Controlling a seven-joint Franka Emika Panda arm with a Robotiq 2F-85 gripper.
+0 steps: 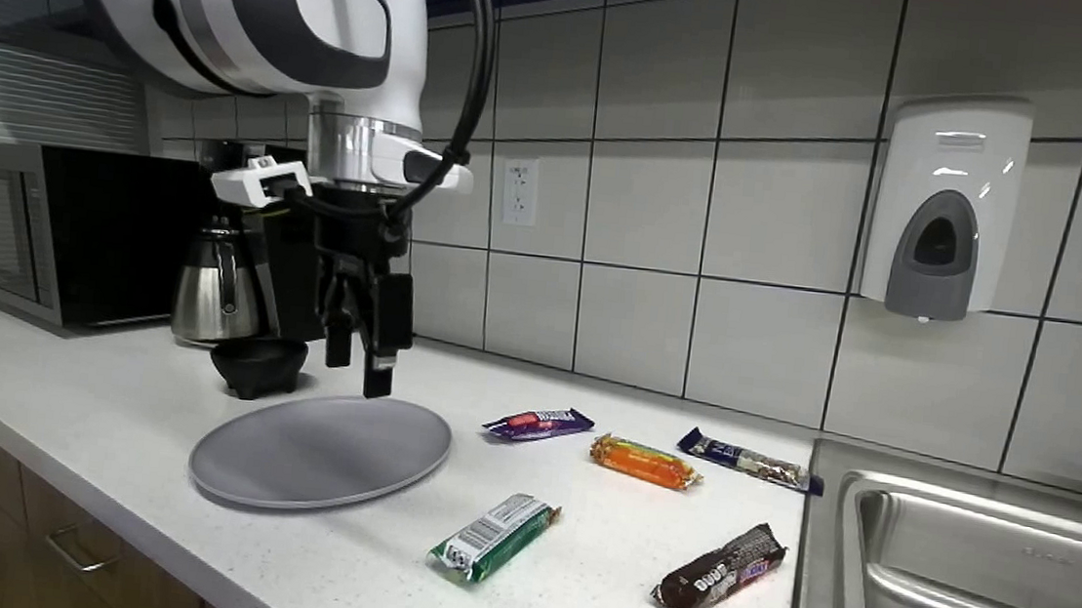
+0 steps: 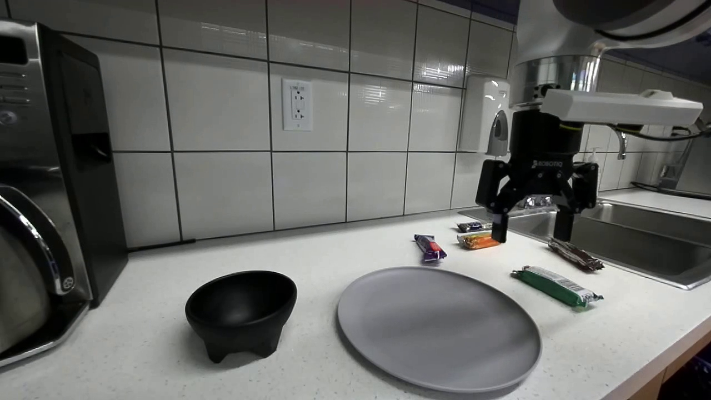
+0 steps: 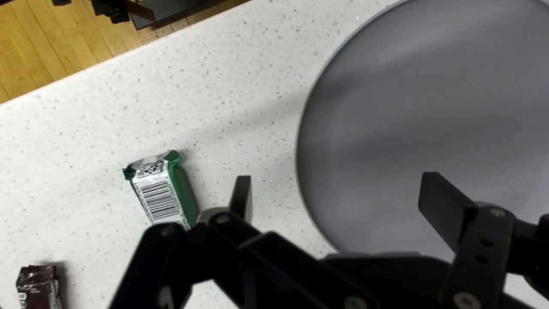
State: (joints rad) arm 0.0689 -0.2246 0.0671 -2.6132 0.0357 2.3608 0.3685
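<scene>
My gripper (image 1: 358, 366) is open and empty, in the air above the counter near the edge of the grey plate (image 1: 322, 451). In the wrist view, one finger is over the plate and one over the counter, with nothing between the fingertips (image 3: 336, 184). A green and white wrapped bar (image 1: 496, 538) lies beside the plate; it also shows in the wrist view (image 3: 161, 195), partly hidden by the gripper. A brown bar (image 1: 721, 570), an orange bar (image 1: 645, 462), a purple bar (image 1: 540, 424) and a dark blue bar (image 1: 751, 461) lie between plate and sink.
A black footed bowl (image 2: 241, 314) stands beside the plate. A steel sink (image 1: 995, 598) is set in the counter beyond the bars. A steel jug (image 1: 217, 290) and a microwave (image 1: 67, 233) stand at the back. A tiled wall with a soap dispenser (image 1: 946, 207) runs behind.
</scene>
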